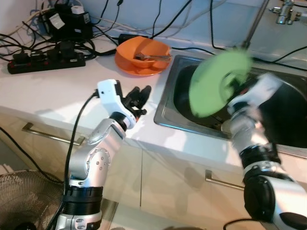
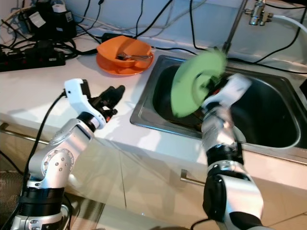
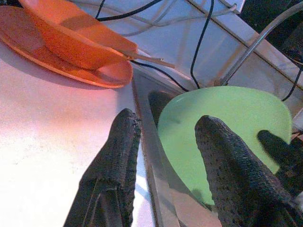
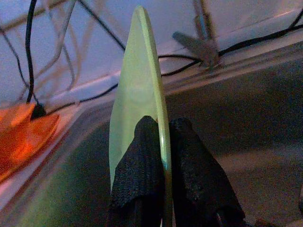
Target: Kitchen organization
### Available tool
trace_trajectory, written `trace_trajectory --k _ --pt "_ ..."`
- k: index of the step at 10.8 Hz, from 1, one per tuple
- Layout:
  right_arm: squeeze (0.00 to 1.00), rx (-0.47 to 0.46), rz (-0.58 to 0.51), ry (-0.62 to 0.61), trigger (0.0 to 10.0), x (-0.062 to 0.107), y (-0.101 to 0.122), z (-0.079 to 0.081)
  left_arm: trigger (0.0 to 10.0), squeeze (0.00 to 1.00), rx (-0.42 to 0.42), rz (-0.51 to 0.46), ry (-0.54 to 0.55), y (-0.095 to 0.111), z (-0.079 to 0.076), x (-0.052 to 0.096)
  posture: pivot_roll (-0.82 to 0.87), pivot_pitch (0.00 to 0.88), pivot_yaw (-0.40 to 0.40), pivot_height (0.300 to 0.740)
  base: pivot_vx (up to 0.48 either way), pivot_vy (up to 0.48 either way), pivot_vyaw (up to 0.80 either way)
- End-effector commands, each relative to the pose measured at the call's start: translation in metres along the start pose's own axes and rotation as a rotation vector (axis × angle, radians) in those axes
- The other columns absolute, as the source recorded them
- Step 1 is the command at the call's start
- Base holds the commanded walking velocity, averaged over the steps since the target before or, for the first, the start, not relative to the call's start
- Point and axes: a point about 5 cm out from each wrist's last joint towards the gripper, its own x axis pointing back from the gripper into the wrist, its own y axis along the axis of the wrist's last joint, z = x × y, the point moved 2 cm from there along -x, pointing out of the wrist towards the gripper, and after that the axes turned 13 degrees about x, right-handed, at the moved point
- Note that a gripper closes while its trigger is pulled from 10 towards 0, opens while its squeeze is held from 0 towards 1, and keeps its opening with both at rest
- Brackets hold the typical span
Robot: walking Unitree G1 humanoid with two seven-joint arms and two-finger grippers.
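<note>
Over the steel sink (image 1: pixel 165 103), at about three o'clock in the head views, a green plate (image 1: pixel 218 84) is held on edge by the right gripper (image 4: pixel 163 142). Its rim is pinched between the two black fingers (image 4: pixel 139 161), one on each face, as is seen edge-on in the right wrist view. The plate is blurred and stands tilted above the basin, clear of the sink floor.

At nine o'clock from the sink, the left gripper (image 1: pixel 136 98) is held just above the white countertop (image 1: pixel 57 96), near the sink's left rim. Its fingers (image 3: pixel 116 165) are spread apart with nothing between them, and through the gap the sink edge and the green plate are seen.

At about twelve o'clock from the left gripper, an orange bowl (image 1: pixel 144 51) is seated on an orange plate (image 1: pixel 139 69) on the countertop, with a utensil (image 1: pixel 153 57) lying in the bowl. Farther out at ten o'clock, a black power strip (image 1: pixel 45 60) and tangled black cables (image 1: pixel 29 40) are spread along the wall. A tap (image 1: pixel 285 12) is seen at the one o'clock corner, behind the sink.
</note>
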Motion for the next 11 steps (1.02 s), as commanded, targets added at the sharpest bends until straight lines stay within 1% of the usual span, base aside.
trace_trajectory --k 1,2,3,6,7,8,9,10,11 --pt "0.0 0.061 0.006 -0.005 10.0 0.001 -0.003 -0.001 10.0 0.0 -0.033 0.014 -0.012 -0.002 -0.004 0.003 0.27 0.043 -0.049 0.74 0.0 0.0 0.0" --pt "0.0 0.091 0.071 0.006 10.0 0.005 -0.02 0.001 10.0 0.0 -0.038 0.018 -0.009 -0.002 -0.004 0.004 0.27 0.043 -0.052 0.74 0.0 0.0 0.0" --pt "0.0 0.106 0.11 0.02 10.0 0.008 -0.029 0.003 10.0 0.0 -0.046 0.022 -0.008 -0.003 -0.004 0.004 0.27 0.043 -0.053 0.74 0.0 0.0 0.0" --pt "0.0 0.146 0.206 0.044 10.0 0.018 -0.054 0.006 10.0 0.0 -0.062 0.044 -0.001 -0.007 -0.003 0.006 0.28 0.041 -0.05 0.74 0.0 0.0 0.0" --pt "0.0 0.153 0.224 0.052 10.0 0.02 -0.059 0.007 10.0 0.0 -0.063 0.048 0.003 -0.008 -0.002 0.006 0.28 0.041 -0.05 0.74 0.0 0.0 0.0" --pt "0.53 0.156 0.239 0.068 10.0 0.023 -0.064 0.01 10.0 0.0 -0.062 0.055 0.01 -0.009 0.0 0.006 0.28 0.032 -0.046 0.74 0.0 0.0 0.0" --pt "1.0 0.155 0.241 0.072 10.0 0.024 -0.065 0.011 10.0 0.0 -0.063 0.057 0.011 -0.01 0.0 0.006 0.28 0.03 -0.045 0.74 0.0 0.0 0.0" --pt "0.86 0.16 0.24 0.079 10.0 0.024 -0.065 0.014 10.0 0.0 -0.064 0.061 0.011 -0.01 0.0 0.006 0.28 0.025 -0.042 0.74 0.0 0.0 0.0" --pt "0.0 0.165 0.24 0.08 10.0 0.023 -0.065 0.015 10.0 0.0 -0.066 0.062 0.01 -0.01 0.0 0.007 0.28 0.022 -0.042 0.74 0.0 0.0 0.0"
